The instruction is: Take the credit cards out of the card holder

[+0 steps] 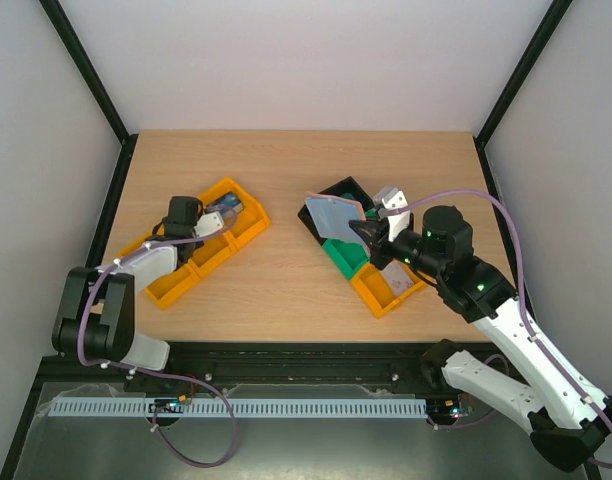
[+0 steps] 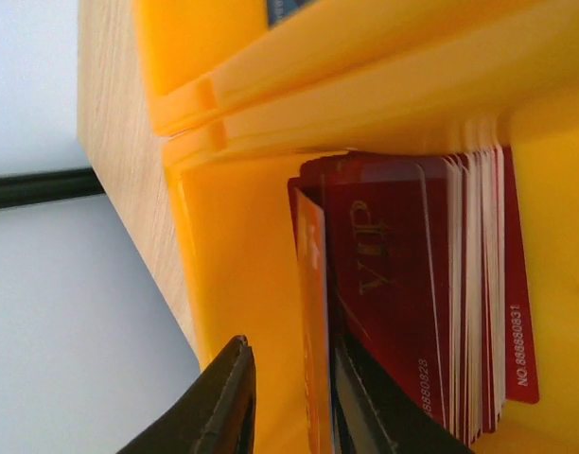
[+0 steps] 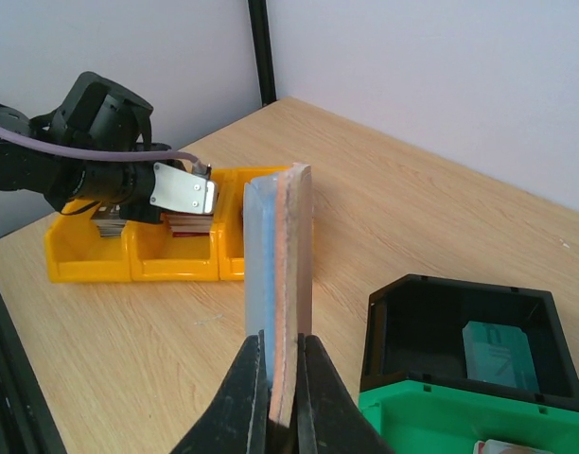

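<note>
The card holder point(image 3: 280, 236) is brownish-pink outside and pale blue-grey inside. It stands edge-up in my right gripper point(image 3: 282, 345), which is shut on its lower end. From above, the card holder point(image 1: 332, 212) hangs over the black bin point(image 1: 338, 190), held by the right gripper point(image 1: 366, 232). My left gripper point(image 2: 291, 357) is down inside an orange bin point(image 2: 242, 255). Its jaws stand a little apart around one reddish-orange credit card point(image 2: 313, 312) seen edge-on. That card rests against the right finger, with a gap to the left finger point(image 2: 228, 397). A stack of red VIP credit cards point(image 2: 412, 284) stands beside it.
A row of orange bins point(image 1: 201, 255) lies at the left, with the left gripper point(image 1: 218, 218) in the middle one. At the right sit the black bin point(image 3: 412, 326) holding a teal card point(image 3: 498, 350), a green bin point(image 1: 343, 256) and another orange bin point(image 1: 386, 292).
</note>
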